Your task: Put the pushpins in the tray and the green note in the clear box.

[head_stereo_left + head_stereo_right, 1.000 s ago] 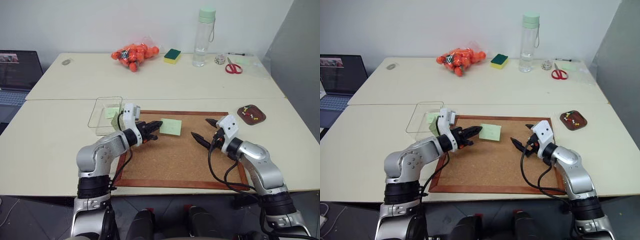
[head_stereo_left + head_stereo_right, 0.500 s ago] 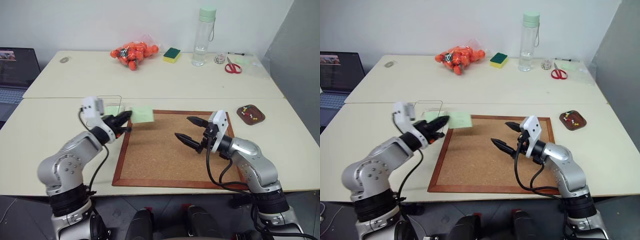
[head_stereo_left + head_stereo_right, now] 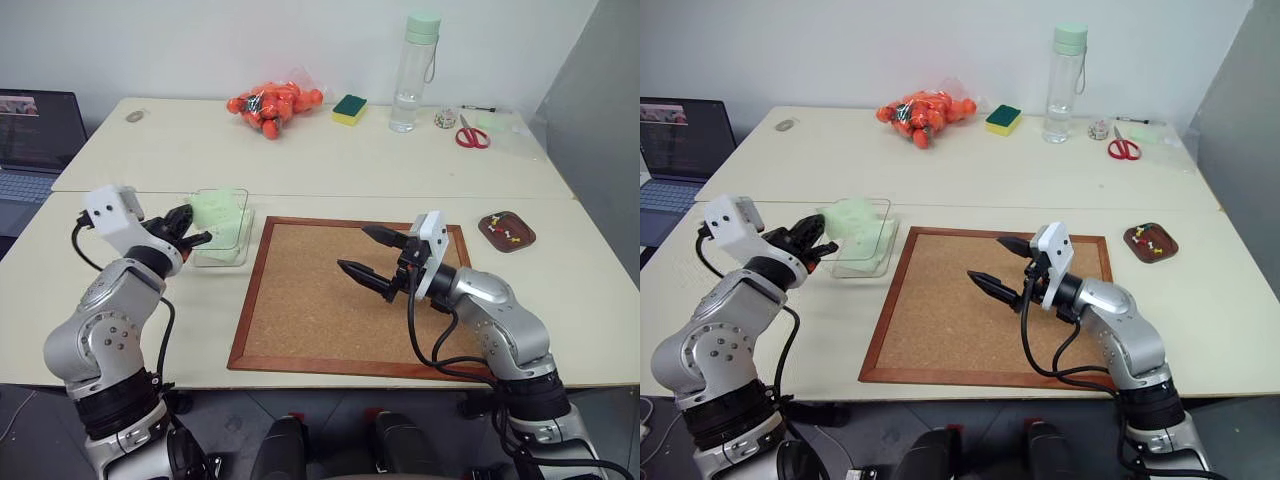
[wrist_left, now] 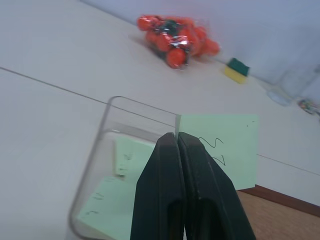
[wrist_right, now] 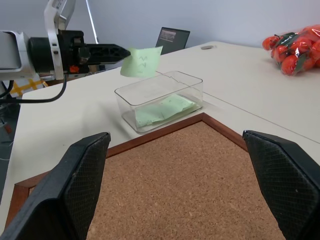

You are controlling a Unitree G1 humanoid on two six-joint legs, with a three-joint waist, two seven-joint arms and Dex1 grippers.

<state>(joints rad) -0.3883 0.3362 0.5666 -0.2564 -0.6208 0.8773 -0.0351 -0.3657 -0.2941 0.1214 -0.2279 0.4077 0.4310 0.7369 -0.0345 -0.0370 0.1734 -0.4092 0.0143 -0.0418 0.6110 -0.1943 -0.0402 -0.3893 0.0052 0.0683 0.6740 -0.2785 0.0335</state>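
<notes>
My left gripper (image 3: 198, 238) is shut on one edge of the green note (image 3: 216, 206), holding it in the air above the clear box (image 3: 238, 243). The left wrist view shows its black fingers (image 4: 167, 165) pinching the note (image 4: 225, 150) over the box rim (image 4: 116, 100), with other pale green slips (image 4: 125, 156) lying inside. My right gripper (image 3: 354, 250) hovers open and empty over the corkboard; its fingers (image 5: 82, 172) stand wide apart. The dark brown tray (image 3: 487, 222) sits to the right of the board with the pushpins (image 3: 510, 237) in it.
The wood-framed corkboard (image 3: 320, 310) lies in front of me. At the table's back are a bag of orange fruit (image 3: 272, 102), a green-and-yellow sponge (image 3: 349, 108), a tall clear bottle (image 3: 413, 70) and red scissors (image 3: 470, 136). A laptop (image 3: 35, 130) sits far left.
My left arm has swung left, carrying the green note off the corkboard to above the clear box. My right gripper drifted left and rose slightly, staying open.
</notes>
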